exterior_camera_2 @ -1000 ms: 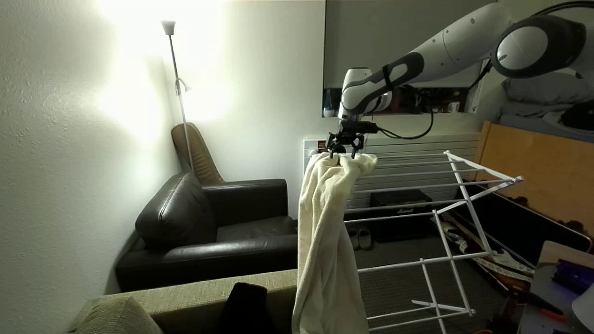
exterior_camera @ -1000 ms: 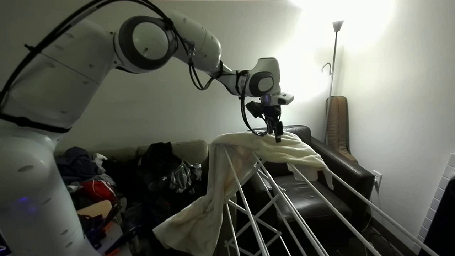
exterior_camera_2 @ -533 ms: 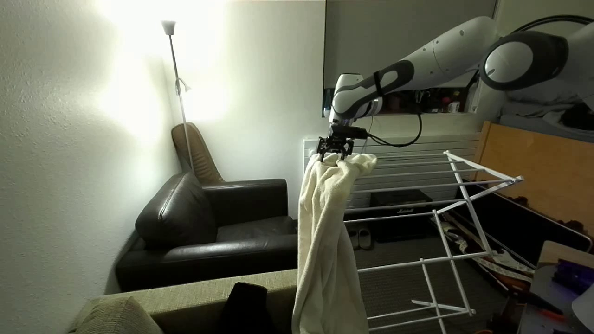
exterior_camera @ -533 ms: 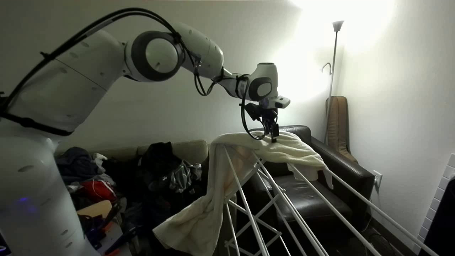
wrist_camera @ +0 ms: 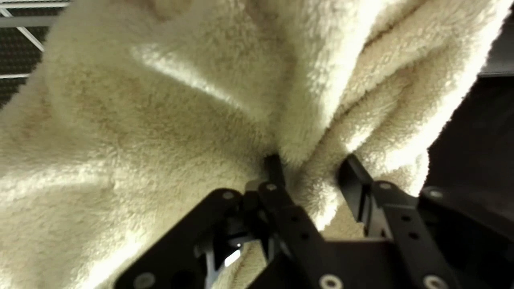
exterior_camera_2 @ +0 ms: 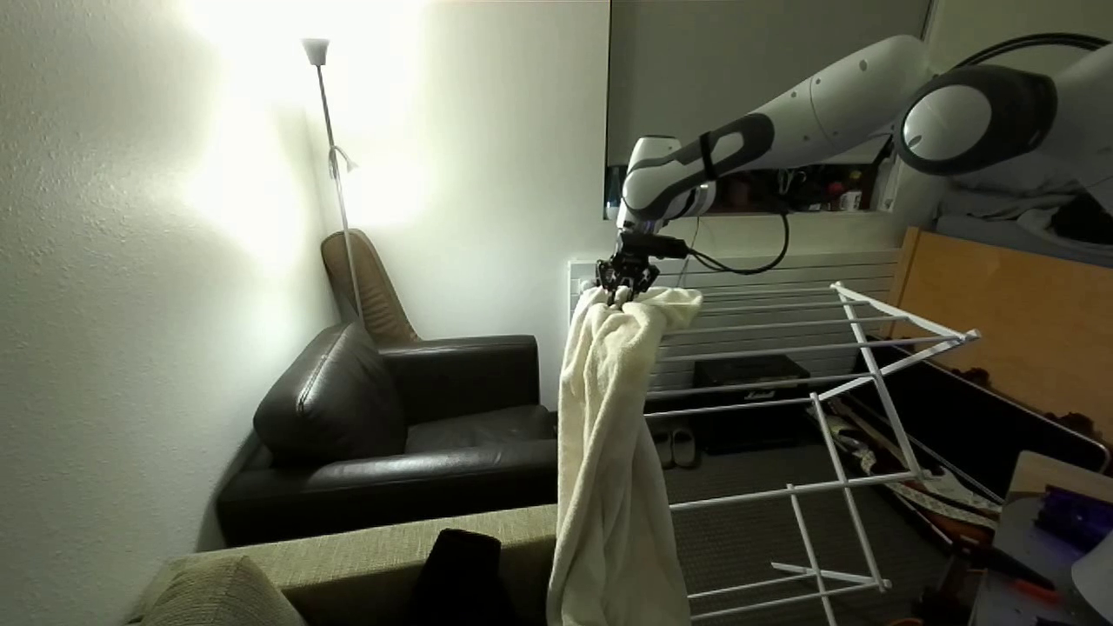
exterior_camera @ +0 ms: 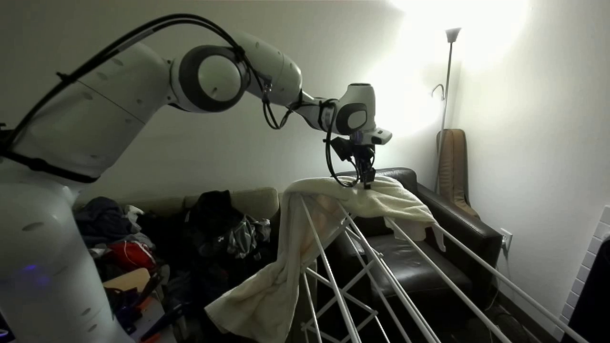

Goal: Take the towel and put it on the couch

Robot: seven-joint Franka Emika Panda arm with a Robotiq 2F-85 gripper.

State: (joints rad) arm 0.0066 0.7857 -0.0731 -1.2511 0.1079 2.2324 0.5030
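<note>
The cream towel [exterior_camera: 386, 200] is draped over the end of a white drying rack, its long side hanging down in both exterior views. Soft folds of the towel [wrist_camera: 160, 120] fill most of the wrist view. My gripper [wrist_camera: 311, 170] points down into its top, the black fingertips pressed among the folds. A bunched fold stands between the fingers, which are part-way together with a gap still visible. In an exterior view the gripper [exterior_camera_2: 618, 300] shows narrow jaws at the towel's upper edge. The greenish fabric couch [exterior_camera: 257, 202] stands behind, bearing heaped clothes.
The white drying rack [exterior_camera_2: 971, 336] stretches away from the towel with thin bars and crossed legs. Beyond it is a dark leather armchair [exterior_camera_2: 461, 469]. A floor lamp [exterior_camera: 449, 71] and a brown case [exterior_camera: 452, 162] stand in the corner.
The arm has come down slightly and shifted over the towel's top. My fingers have drawn much closer together, gathering cloth between them. The towel still drapes over the rack almost as before.
</note>
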